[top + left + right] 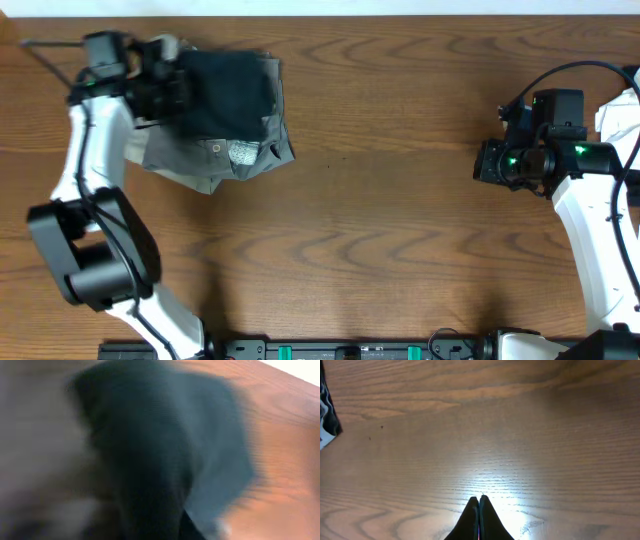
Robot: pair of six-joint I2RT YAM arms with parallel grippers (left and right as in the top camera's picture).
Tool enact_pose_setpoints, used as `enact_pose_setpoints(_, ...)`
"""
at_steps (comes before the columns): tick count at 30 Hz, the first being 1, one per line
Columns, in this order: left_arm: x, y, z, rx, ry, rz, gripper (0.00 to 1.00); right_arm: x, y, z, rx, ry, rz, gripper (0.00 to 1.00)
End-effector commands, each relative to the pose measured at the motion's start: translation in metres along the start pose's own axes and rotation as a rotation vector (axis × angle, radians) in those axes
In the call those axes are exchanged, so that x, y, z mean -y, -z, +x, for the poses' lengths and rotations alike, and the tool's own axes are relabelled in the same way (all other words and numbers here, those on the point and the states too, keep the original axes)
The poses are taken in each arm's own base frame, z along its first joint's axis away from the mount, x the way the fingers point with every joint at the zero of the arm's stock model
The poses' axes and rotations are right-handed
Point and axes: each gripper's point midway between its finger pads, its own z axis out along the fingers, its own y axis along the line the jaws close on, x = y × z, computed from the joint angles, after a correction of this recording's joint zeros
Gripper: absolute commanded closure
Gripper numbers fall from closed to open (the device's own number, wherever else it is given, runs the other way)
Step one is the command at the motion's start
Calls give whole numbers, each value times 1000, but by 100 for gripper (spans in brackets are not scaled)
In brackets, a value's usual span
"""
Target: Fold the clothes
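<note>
A brown wooden bench (380, 200) with bold, wavy grain fills the scene. A pale strip (400, 6) runs along its far edge. Bright glare (487, 480) sits on the wood in the right wrist view.

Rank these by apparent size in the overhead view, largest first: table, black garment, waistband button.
1. Table
2. Black garment
3. Button, a tiny dot on the grey cloth

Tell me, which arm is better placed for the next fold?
Left. The left gripper is at the clothes; the right gripper hangs shut over the table, far from them.
</note>
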Motion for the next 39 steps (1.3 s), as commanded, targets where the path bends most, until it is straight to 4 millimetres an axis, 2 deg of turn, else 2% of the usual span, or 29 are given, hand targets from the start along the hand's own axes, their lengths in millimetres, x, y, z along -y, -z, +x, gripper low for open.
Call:
enact_pose_setpoints(1,-55,-12,14,-36,67,-109,28,-4,7,-4,17,-5,-17,99)
enact_pose_setpoints(2,-63,-15,19,-51,87,-114,3,-4,7,-4,17,-5,-17,99)
enact_pose_setpoints(4,-69,-14,29,-82,117,-119,2,-4,7,-5,19,-5,-17,99)
enact_pose_setpoints(6,-69,-7,30,-90,129,-122,2,-6,7,-9,34,0,-27,99)
enact_pose_setpoints(8,-61,6,24,-76,121,-123,2,-15,9,-15,61,11,-76,99)
enact_pose_setpoints(10,-47,28,13,-42,100,-124,2,-26,14,-25,102,30,-133,98)
enact_pose_setpoints(12,-27,54,2,-3,61,-122,2,-36,20,-34,144,51,-180,97)
enact_pose_setpoints(14,3,84,-5,31,-30,-114,2,-46,29,-43,198,114,-220,98)
enact_pose_setpoints(17,63,129,1,73,-221,-89,2,-55,53,-52,295,198,-235,96)
enact_pose_setpoints(20,111,167,20,97,-329,-118,2,-64,85,-55,397,244,-245,81)
enact_pose_setpoints(22,136,188,42,91,-389,-154,2,-72,112,-53,472,273,-261,71)
enact_pose_setpoints(24,153,202,59,89,-429,-173,2,-77,132,-47,518,291,-268,55)
enact_pose_setpoints(25,159,208,66,90,-437,-183,2,-79,141,-43,538,299,-271,37)
enact_pose_setpoints(26,164,214,73,93,-439,-195,2,-81,152,-38,563,308,-273,1)
enact_pose_setpoints(30,171,226,91,78,-446,-219,2,-86,180,-25,634,334,-280,1)
enact_pose_setpoints(33,171,227,94,73,-447,-217,2,-89,197,-17,680,351,-284,1)
enact_pose_setpoints(35,175,225,87,97,-452,-207,2,-90,202,-13,694,356,-286,1)
enact_pose_setpoints(39,174,222,87,87,-450,-208,2,-90,206,-6,695,357,-286,1)
